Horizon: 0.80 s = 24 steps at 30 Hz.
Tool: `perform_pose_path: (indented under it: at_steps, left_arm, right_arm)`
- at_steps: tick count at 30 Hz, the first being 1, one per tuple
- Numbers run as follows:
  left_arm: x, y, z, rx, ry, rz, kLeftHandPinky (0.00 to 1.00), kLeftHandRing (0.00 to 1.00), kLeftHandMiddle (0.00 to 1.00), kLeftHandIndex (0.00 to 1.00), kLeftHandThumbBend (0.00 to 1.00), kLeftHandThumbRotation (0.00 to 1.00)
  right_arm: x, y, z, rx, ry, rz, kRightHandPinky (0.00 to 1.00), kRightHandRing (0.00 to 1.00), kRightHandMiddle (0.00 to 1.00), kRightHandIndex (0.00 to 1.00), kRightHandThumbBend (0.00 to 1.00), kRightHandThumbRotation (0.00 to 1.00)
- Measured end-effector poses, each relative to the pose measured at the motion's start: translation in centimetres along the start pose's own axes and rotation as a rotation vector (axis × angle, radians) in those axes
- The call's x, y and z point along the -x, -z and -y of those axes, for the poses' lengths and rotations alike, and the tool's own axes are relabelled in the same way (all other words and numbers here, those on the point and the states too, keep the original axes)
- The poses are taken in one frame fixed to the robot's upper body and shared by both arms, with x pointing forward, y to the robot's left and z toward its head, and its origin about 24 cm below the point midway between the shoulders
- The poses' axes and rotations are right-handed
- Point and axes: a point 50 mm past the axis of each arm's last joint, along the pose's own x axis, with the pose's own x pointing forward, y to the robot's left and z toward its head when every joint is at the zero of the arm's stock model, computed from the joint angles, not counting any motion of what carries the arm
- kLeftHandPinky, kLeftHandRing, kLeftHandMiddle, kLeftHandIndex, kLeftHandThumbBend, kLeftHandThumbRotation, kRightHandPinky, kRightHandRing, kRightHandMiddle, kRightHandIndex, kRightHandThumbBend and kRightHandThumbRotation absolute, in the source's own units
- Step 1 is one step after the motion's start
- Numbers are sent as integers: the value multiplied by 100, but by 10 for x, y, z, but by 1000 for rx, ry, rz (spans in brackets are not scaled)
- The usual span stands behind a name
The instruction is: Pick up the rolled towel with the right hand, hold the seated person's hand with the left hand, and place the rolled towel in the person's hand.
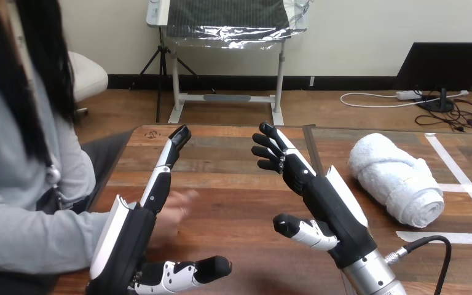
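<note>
The rolled white towel (396, 178) lies on the wooden table (233, 153) at the right, nothing touching it. My right hand (319, 196) hovers left of the towel, apart from it, fingers relaxed and open, thumb pointing left. At the left my left hand (141, 221) is raised with straight fingers pointing away and the thumb spread toward the right. The person's hand (175, 212) is moving just behind my left hand, partly hidden by it; I see no fingers of mine curled round it.
White tape lines (461, 178) mark the table around the towel. The person's sleeve (43, 236) lies along the table's left edge. A seam (310, 144) runs down the table between the two halves.
</note>
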Motion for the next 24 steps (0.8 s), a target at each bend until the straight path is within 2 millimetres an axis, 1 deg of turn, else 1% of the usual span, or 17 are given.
perform_pose_path:
  at_steps: [24]
  left_arm:
    - [0,0,0,-1,0,0,99,100,100,100,100,68]
  right_arm:
    - [0,0,0,0,-1,0,88,92,96,98,100,83]
